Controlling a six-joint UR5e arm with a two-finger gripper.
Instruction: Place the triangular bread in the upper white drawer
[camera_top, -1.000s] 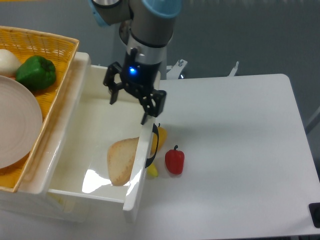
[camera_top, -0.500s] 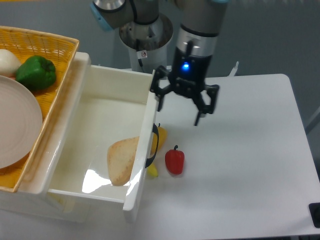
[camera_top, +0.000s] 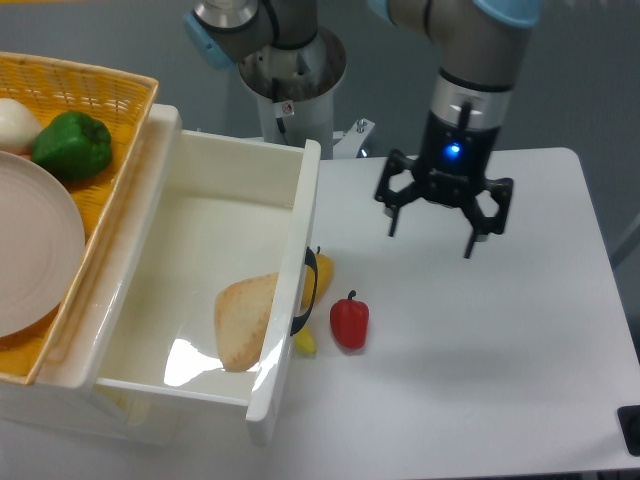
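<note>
The triangular bread (camera_top: 243, 318) lies flat on the floor of the upper white drawer (camera_top: 200, 215), against its front wall near the dark handle (camera_top: 304, 295). The drawer stands pulled open. My gripper (camera_top: 431, 232) hangs over the table to the right of the drawer, well apart from it. Its fingers (camera_top: 470, 240) are spread wide and hold nothing.
A small red pepper (camera_top: 349, 321) and a yellow item (camera_top: 322, 277) lie on the white table (camera_top: 480, 370) just outside the drawer front. A yellow wicker basket (camera_top: 70, 100) at the left holds a green pepper (camera_top: 70, 144), a white plate (camera_top: 30, 250) and a pale round item.
My gripper has moved from over the drawer's right wall to the right, out over the table, staying open and empty. The bread has stayed in the drawer.
</note>
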